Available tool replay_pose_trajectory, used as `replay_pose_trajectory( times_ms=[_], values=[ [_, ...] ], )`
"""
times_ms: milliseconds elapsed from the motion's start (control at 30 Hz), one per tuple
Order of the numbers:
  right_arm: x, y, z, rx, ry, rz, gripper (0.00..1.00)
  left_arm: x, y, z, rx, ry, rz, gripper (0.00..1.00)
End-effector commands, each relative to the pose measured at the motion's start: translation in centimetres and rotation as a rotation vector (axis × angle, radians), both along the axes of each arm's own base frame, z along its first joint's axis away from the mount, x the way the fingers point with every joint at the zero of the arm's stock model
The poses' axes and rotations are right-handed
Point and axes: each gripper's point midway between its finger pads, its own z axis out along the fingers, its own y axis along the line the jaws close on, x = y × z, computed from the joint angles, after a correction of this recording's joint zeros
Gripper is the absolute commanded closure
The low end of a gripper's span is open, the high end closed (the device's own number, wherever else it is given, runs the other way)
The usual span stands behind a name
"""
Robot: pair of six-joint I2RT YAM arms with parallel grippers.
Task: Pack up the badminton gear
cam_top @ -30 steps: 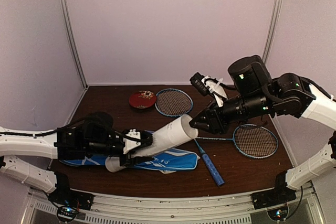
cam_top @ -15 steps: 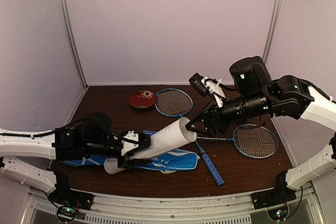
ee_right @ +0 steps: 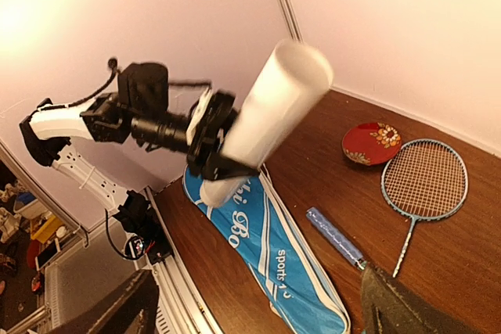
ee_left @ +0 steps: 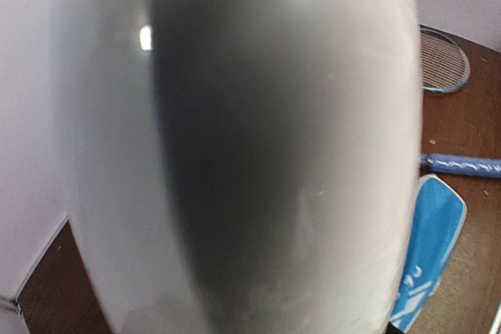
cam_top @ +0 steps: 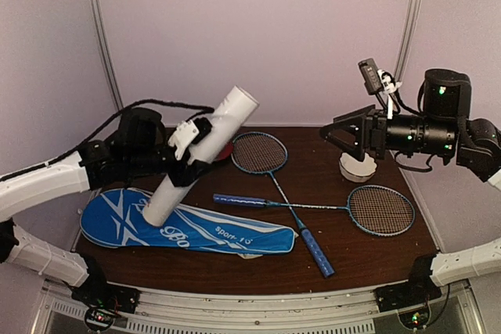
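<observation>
- Two rackets [cam_top: 259, 152] lie crossed mid-surface, outside the bag [cam_top: 235, 234].
- Left pincer [cam_top: 196, 150] grips tilted tube [cam_top: 227, 115], lower end over bag; contents unseen.
- Right pincer [cam_top: 334, 140] wide, empty.

The tube [cam_top: 202, 154] is showing white. The bag [cam_top: 227, 232] is showing bright blue with white lettering and white stripes. One racket [cam_top: 259, 152] and the other racket [cam_top: 381, 210] are wearing blue rims, dark mesh and blue handles. The dish [ee_right: 371, 143] is showing red with a pale flower pattern. The bowl [cam_top: 358, 167] is showing white, the desk [cam_top: 368, 260] dark brown.
</observation>
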Motion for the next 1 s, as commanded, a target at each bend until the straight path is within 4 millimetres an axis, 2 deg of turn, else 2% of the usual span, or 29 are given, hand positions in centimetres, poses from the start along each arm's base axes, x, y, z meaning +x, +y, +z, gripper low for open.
replay_pose_trajectory(
  times_ms=[0, 33, 133, 200, 233, 367, 467, 567, 800, 967],
  values=[
    [0.5, 0.9, -2.4, 0.009, 0.049, 0.020, 0.06, 8.9, 4.7, 3.6, -0.070, 0.064, 0.353, 0.56],
    [0.5, 1.0, -2.8, 0.008, 0.055, 0.024, 0.05, 10.8, 5.3, 5.0, -0.093, 0.075, 0.385, 0.55],
    [0.5, 0.9, -3.7, -0.001, 0.066, 0.022, 0.04, 15.4, 7.2, 4.9, -0.008, 0.072, 0.467, 0.55],
    [0.5, 0.7, -4.1, -0.001, 0.071, 0.017, 0.03, 18.7, 9.6, 2.6, 0.091, 0.121, 0.550, 0.55],
    [0.4, 0.6, -4.3, -0.002, 0.074, 0.016, 0.03, 20.0, 10.8, 2.4, 0.128, 0.112, 0.582, 0.55],
    [0.4, 0.4, -5.0, -0.002, 0.087, 0.015, 0.03, 24.0, 15.0, -0.1, 0.308, 0.068, 0.661, 0.52],
    [0.4, 0.3, -5.3, -0.011, 0.093, 0.013, 0.03, 26.1, 17.6, -2.5, 0.419, 0.087, 0.688, 0.52],
    [0.4, 0.2, -5.7, -0.014, 0.101, 0.013, 0.03, 27.6, 19.0, -5.0, 0.522, 0.088, 0.677, 0.50],
    [0.8, 0.6, -7.2, -0.024, 0.134, 0.012, 0.02, 30.8, 20.3, -11.2, 0.691, 0.131, 0.625, 0.48],
    [1.0, 0.9, -8.0, -0.033, 0.151, 0.011, 0.02, 32.4, 20.8, -13.2, 0.675, 0.160, 0.637, 0.48]
  ],
)
